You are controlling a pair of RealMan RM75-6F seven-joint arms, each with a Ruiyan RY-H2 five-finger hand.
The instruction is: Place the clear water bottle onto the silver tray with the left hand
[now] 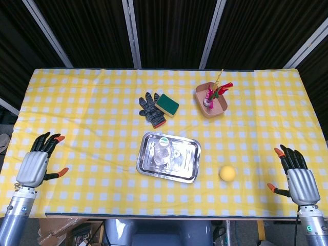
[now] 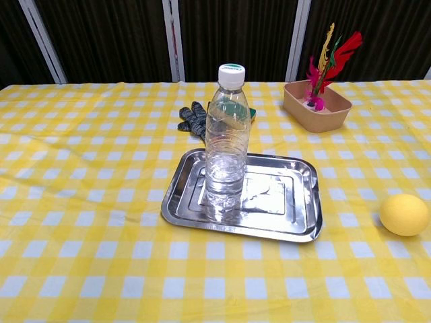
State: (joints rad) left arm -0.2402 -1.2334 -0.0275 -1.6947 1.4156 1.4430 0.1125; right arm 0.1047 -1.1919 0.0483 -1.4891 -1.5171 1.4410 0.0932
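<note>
Bottle (image 2: 227, 138): standing upright on the left part of the tray, white cap on, touched by neither hand.
Tray (image 2: 289, 225): lying flat on the checked desk (image 1: 82, 102), near the front-middle, carrying only the bottle.
Left hand (image 1: 35, 165): hovering at the desk's left front edge, well apart from the tray; fingers (image 1: 51, 141) spreading apart, holding nothing; showing only in the head view.
Right hand (image 1: 298, 179): hanging at the desk's right front corner, well apart from everything; fingers spreading, holding nothing; showing only in the head view.
Ball (image 2: 404, 214): yellow, sitting on the cloth right of the tray, apart from it.
Glove (image 1: 151, 109): lying behind the tray, touching the sponge (image 1: 167, 104) at its right.
Bowl (image 2: 316, 105): sitting at the back right, holding a feathered shuttlecock (image 2: 324, 57).
</note>
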